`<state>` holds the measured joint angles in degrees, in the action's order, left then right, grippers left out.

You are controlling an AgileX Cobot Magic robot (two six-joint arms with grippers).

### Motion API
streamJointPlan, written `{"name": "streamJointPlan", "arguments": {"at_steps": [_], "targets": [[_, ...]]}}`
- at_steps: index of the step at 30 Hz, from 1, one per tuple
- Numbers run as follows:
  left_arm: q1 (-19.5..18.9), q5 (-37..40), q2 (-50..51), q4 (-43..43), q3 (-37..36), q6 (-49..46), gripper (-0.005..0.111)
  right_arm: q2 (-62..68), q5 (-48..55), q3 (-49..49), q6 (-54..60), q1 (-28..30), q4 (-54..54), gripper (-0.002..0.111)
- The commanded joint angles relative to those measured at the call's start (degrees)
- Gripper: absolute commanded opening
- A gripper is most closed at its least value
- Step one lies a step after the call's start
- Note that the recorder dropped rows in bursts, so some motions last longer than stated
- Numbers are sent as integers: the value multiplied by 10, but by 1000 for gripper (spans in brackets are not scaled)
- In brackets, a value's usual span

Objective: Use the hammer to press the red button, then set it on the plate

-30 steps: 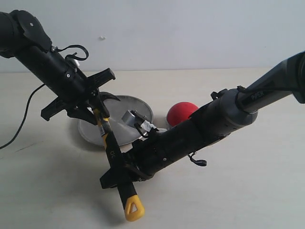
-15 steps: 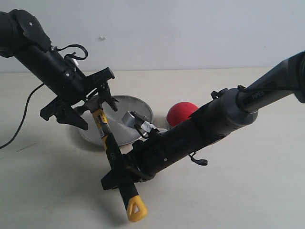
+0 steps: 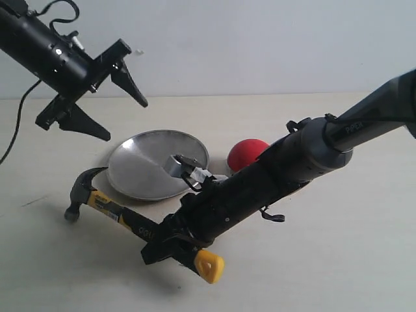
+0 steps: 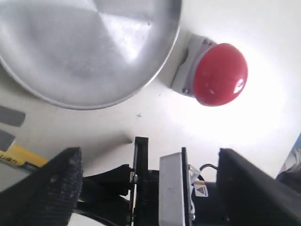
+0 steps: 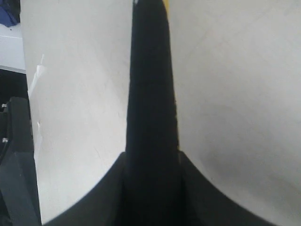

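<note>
The hammer (image 3: 120, 216) hangs low over the table in the exterior view. Its dark head points left and its yellow looped end sits at the front. My right gripper (image 3: 172, 244) is shut on the black handle (image 5: 150, 94) near that end. High at the back left, my left gripper (image 3: 127, 120) is open, holds nothing and is well clear of the hammer. The silver plate (image 3: 140, 169) lies bare behind the hammer, with the red button (image 3: 247, 153) on its grey base to the right of it. Plate (image 4: 84, 47) and button (image 4: 220, 74) also show in the left wrist view, beyond my open left gripper (image 4: 148, 188).
The right arm (image 3: 292, 169) slants across the table from the right edge, in front of the button. A black cable (image 3: 13, 140) trails from the left arm near the left edge. A pale wall closes the back of the table.
My left gripper let go of the hammer, opened and rose to the upper left. The hammer swung down from nearly upright to almost level, head to the left, still in my right gripper.
</note>
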<state>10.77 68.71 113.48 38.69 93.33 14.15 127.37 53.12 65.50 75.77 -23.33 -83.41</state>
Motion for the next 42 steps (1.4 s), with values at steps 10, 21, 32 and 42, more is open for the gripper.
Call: {"name": "streamJointPlan", "arguments": {"at_steps": [10, 21, 32, 42], "targets": [[-68, 13, -57, 177, 7, -191, 0, -46, -36, 3, -13, 0, 0, 0], [-166, 13, -160, 198, 6, -287, 0, -131, -58, 3, -24, 0, 0, 0], [-188, -38, -329, 195, -137, -399, 0, -365, -328, -113, -196, 0, 178, 0], [-188, -190, -566, 272, -409, -547, 0, -525, -375, -210, -609, 1, 574, 0]]}}
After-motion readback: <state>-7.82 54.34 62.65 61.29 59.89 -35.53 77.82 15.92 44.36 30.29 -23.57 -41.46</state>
